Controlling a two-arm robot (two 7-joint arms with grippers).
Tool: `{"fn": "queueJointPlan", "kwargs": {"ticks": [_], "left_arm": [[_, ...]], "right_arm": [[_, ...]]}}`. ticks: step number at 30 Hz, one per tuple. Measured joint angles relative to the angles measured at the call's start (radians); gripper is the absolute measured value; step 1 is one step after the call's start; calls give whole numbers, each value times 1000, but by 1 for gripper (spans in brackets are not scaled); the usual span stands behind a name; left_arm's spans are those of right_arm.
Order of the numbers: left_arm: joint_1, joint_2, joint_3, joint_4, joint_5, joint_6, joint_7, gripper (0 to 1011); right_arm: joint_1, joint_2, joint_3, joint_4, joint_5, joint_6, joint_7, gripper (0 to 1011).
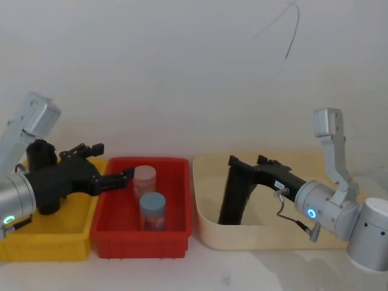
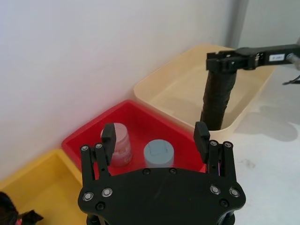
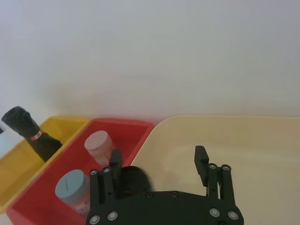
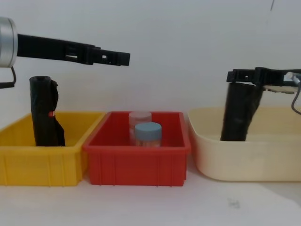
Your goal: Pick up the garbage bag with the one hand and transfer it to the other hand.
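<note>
The garbage bag [image 1: 233, 197], a tall black roll, stands upright at the left end of the cream tub [image 1: 267, 236]. My right gripper [image 1: 245, 161], blue ring on its wrist, is level with the roll's top [image 4: 240, 113]. It is open: in the right wrist view the bag's top [image 3: 133, 180] sits between the spread fingers, close against one finger [image 3: 115, 161]. My left gripper [image 1: 114, 162], green ring on its wrist, hovers open above the red bin [image 2: 93, 133] with nothing between its fingers [image 2: 108, 136].
In the red bin [image 1: 139, 233] stand a clear pink jar [image 1: 145, 179] and a blue-lidded jar [image 1: 152, 209]. Beside it, the yellow bin [image 4: 42, 165] holds another black roll with a red mark [image 4: 44, 113]. A white wall runs close behind the bins.
</note>
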State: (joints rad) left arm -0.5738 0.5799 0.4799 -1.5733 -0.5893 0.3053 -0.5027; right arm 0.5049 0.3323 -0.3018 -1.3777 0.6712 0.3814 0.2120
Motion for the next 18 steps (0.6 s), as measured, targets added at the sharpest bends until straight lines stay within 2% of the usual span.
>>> {"fn": "queueJointPlan", "kwargs": {"ticks": [4, 18], "left_arm": [[4, 2, -1, -1, 4, 8, 15, 1001], [9, 5, -4, -2, 10, 19, 39, 1001]], "right_arm": [[0, -3, 9, 1, 9, 3, -11, 1001], [7, 4, 20, -25, 2, -31, -39, 1001]]}}
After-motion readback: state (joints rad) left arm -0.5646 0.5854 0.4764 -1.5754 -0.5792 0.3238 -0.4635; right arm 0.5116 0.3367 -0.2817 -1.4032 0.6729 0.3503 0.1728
